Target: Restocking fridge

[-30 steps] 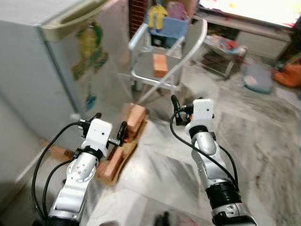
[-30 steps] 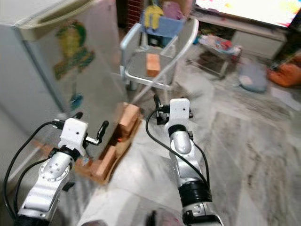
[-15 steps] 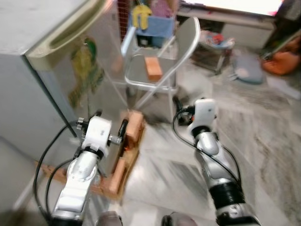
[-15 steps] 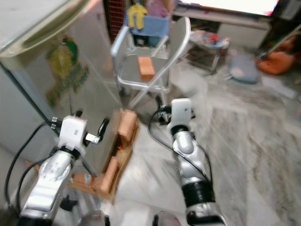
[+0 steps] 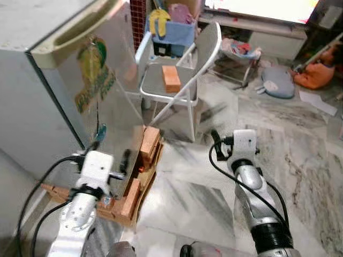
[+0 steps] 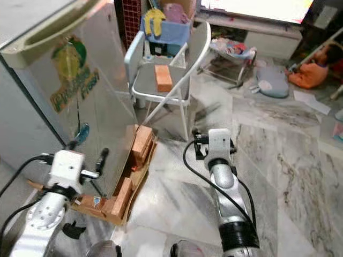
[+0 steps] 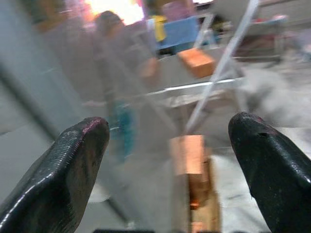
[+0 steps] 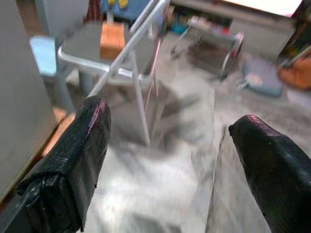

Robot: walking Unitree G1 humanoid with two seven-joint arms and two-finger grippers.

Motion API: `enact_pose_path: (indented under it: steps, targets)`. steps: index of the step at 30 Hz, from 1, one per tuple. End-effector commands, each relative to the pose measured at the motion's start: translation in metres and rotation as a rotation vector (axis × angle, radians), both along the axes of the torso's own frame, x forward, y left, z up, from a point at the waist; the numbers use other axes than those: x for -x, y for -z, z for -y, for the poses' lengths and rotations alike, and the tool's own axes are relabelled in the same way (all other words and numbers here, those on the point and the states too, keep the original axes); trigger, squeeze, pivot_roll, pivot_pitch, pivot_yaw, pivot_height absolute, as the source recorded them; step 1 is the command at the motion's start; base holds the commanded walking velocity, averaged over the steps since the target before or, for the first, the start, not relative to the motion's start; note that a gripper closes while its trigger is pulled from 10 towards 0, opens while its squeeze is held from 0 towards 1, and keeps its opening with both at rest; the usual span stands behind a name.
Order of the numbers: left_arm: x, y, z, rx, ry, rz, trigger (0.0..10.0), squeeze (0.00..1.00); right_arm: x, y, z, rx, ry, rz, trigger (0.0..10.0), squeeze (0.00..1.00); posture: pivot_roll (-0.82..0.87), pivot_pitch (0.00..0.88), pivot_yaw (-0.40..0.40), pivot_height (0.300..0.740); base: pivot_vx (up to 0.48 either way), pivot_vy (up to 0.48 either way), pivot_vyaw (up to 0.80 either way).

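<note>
1. The tall grey fridge (image 5: 64, 91) stands upright to my front left, its long axis vertical and its door closed. The cream recessed handle strip (image 5: 80, 35) runs along the door's top edge, and the door face is turned toward my right.
2. On that door is a green and yellow sticker (image 6: 72, 72) with lettering I cannot read, and below it a small teal magnet (image 6: 82, 132).
3. The fridge's foot sits on a low wooden pallet with orange-brown bricks (image 5: 140, 160) stacked at the door-side corner.
4. My left tool (image 7: 170, 145) is held up near the door face, fingers spread wide with nothing between them.
5. My right tool (image 8: 167, 131) hovers over the grey marbled floor (image 5: 300, 155) with its fingers wide apart and nothing in them.
6. Beyond the fridge stands a grey metal folding chair (image 5: 179, 80) with one orange brick-shaped block (image 5: 171, 78) lying on its seat.
7. Behind the chair is a blue bin (image 5: 171, 32) with yellow and pink things in it.
8. Further right on the floor are a grey cushion (image 5: 277, 84) and a small child dressed in orange.
</note>
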State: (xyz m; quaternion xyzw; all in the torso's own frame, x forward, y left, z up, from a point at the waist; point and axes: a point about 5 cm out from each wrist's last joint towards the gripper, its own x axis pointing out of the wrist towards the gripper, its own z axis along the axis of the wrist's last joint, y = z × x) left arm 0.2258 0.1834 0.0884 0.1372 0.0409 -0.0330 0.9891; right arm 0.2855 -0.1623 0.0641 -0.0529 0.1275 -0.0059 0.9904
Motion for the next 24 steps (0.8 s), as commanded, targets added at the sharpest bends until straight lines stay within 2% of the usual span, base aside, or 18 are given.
enact_pose_path:
  steps: [1, 6, 11, 14, 15, 16, 21, 22, 24]
  targets:
    - [-0.007, -0.001, -0.008, -0.007, -0.038, -0.002, 10.0, 0.00, 0.004, 0.000, -0.002, -0.021, -0.032, -0.053, 10.0, 0.00, 0.13, 0.052, -0.051, 0.740, 0.000, 0.000, 0.00]
    - [-0.026, -0.006, -0.021, -0.019, -0.086, 0.014, 10.0, 0.00, 0.022, 0.011, -0.010, -0.052, -0.162, -0.227, 10.0, 0.00, 0.13, 0.055, -0.050, 0.740, 0.000, 0.000, 0.00]
    - [-0.039, -0.008, -0.026, -0.026, -0.109, 0.026, 10.0, 0.00, 0.038, 0.013, -0.015, -0.090, -0.250, -0.299, 10.0, 0.00, 0.11, 0.056, -0.046, 0.740, 0.000, 0.000, 0.00]
    - [-0.047, -0.010, -0.031, -0.040, -0.133, 0.034, 10.0, 0.00, 0.054, 0.009, -0.021, -0.128, -0.354, -0.324, 10.0, 0.00, 0.10, 0.056, -0.043, 0.740, 0.000, 0.000, 0.00]
    - [-0.051, -0.011, -0.033, -0.039, -0.159, 0.040, 10.0, 0.00, 0.063, 0.003, -0.026, -0.183, -0.438, -0.307, 10.0, 0.00, 0.09, 0.056, -0.042, 0.740, 0.000, 0.000, 0.00]
    - [-0.052, -0.011, -0.033, -0.025, -0.166, 0.041, 10.0, 0.00, 0.066, 0.000, -0.028, -0.207, -0.470, -0.298, 10.0, 0.00, 0.09, 0.057, -0.040, 0.740, 0.000, 0.000, 0.00]
    - [-0.058, -0.008, -0.030, 0.008, -0.177, 0.036, 10.0, 0.00, 0.070, -0.005, -0.024, -0.245, -0.505, -0.310, 10.0, 0.00, 0.08, 0.057, -0.039, 0.740, 0.000, 0.000, 0.00]
    - [-0.060, -0.005, -0.028, 0.050, -0.209, 0.020, 10.0, 0.00, 0.070, -0.009, -0.026, -0.268, -0.539, -0.292, 10.0, 0.00, 0.08, 0.056, -0.042, 0.740, 0.000, 0.000, 0.00]
    - [-0.063, -0.002, -0.028, 0.073, -0.268, 0.004, 10.0, 0.00, 0.071, -0.012, -0.027, -0.285, -0.566, -0.274, 10.0, 0.00, 0.08, 0.056, -0.042, 0.740, 0.000, 0.000, 0.00]
